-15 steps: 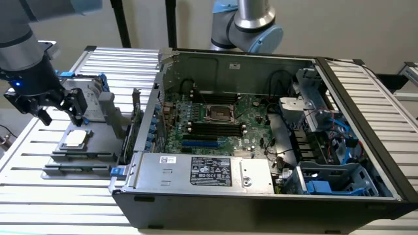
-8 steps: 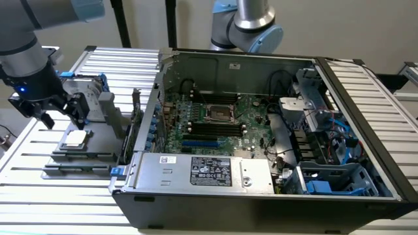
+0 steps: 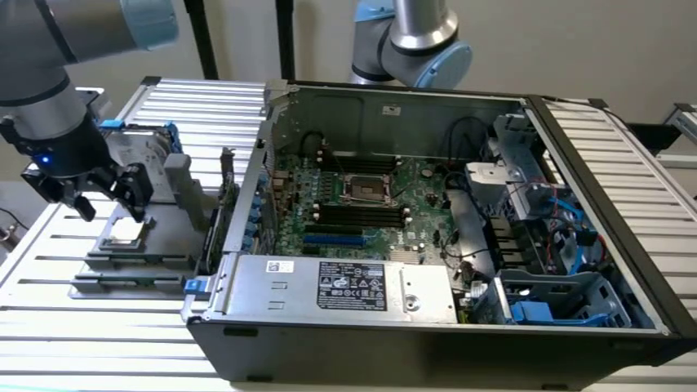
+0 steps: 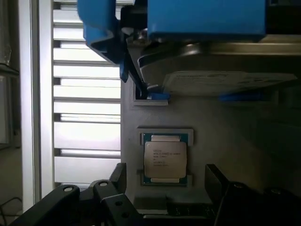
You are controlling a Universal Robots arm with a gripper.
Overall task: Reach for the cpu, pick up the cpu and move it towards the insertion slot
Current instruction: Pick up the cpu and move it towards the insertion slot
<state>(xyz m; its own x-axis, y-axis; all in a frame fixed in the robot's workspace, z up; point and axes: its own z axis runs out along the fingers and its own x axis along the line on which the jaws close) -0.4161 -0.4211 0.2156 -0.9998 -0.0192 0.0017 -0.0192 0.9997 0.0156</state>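
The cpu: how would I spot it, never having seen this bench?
On the exterior view's left, beside the open computer case, lies a grey holder. The cpu sits in its square pocket below the open tool: small, flat, silver, unlike the larger blue-framed drive.

- Here's the worktop (image 3: pixel 98 327), a bed of pale ribbed metal slats running across the whole scene.
- Sitting on it, taking up the middle and the exterior view's right, an open black computer case (image 3: pixel 436 347), lying on its side.
- Just beside the case, on the exterior view's left, a grey fixture tray (image 3: pixel 120 286) rests flat on the slats.
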